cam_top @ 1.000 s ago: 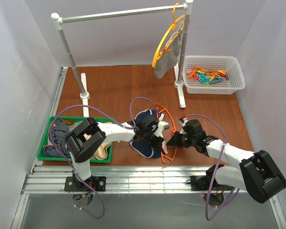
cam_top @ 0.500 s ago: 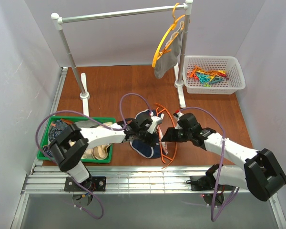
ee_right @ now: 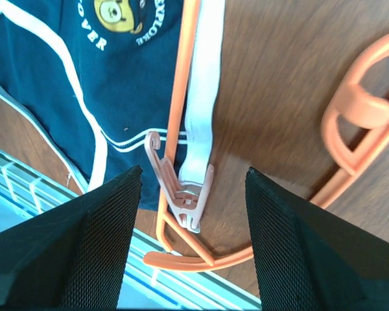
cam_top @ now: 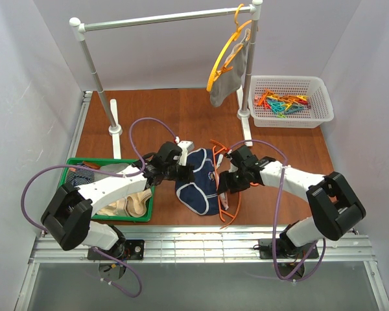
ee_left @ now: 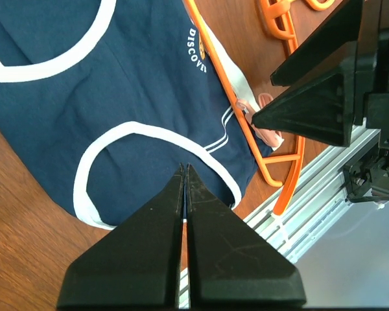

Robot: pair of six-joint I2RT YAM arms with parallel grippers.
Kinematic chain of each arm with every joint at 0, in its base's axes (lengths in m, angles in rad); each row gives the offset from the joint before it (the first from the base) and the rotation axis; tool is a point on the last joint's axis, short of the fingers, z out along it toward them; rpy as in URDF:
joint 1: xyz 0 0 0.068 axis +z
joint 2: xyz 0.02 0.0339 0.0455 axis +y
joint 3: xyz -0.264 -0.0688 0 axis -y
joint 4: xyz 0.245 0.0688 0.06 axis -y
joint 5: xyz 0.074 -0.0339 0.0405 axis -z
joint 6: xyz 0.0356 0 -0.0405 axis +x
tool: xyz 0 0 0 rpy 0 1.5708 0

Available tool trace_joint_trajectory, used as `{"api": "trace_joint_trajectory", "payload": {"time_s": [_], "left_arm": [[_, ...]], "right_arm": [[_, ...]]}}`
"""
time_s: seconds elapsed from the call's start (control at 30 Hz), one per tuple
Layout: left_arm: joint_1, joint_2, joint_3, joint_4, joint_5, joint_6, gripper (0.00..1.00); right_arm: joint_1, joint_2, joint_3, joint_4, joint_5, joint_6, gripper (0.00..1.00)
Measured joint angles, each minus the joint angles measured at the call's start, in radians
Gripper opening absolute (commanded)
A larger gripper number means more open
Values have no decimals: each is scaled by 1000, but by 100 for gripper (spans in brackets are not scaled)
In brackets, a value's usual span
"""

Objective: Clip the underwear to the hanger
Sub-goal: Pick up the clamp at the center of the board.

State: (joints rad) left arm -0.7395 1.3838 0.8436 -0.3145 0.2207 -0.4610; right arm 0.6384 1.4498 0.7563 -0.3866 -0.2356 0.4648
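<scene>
Jaws of right gripper (ee_right: 191, 175) wide, empty, straddling pink clip (ee_right: 181, 191) that pins underwear (ee_right: 126, 78) waistband to hanger (ee_right: 179, 97), lower centre; left gripper (ee_left: 185, 170) jaws pressed together, empty, over fabric.

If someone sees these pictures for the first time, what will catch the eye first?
The navy underwear lies mid-table with the red-orange hanger across its edge, a pale pink clip on its white waistband, and the right pincer open over it. At the back, a yellow hanger with grey underwear hangs from the rail.
</scene>
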Motion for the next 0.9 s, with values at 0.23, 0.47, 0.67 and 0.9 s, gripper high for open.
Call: {"api": "trace_joint_trajectory", "payload": {"time_s": [0.23, 0.47, 0.67, 0.9], "left_arm": [[0, 0, -7, 2, 0, -8, 0], [0, 0, -21, 2, 0, -11, 0], [0, -10, -32, 4, -3, -11, 0], [0, -11, -32, 5, -3, -11, 0]], "right_arm": [[43, 54, 54, -52, 2, -14, 58], [79, 159, 150, -126, 47, -43, 43], [110, 212, 218, -222, 123, -60, 34], [123, 212, 220, -292, 147, -58, 33]]}}
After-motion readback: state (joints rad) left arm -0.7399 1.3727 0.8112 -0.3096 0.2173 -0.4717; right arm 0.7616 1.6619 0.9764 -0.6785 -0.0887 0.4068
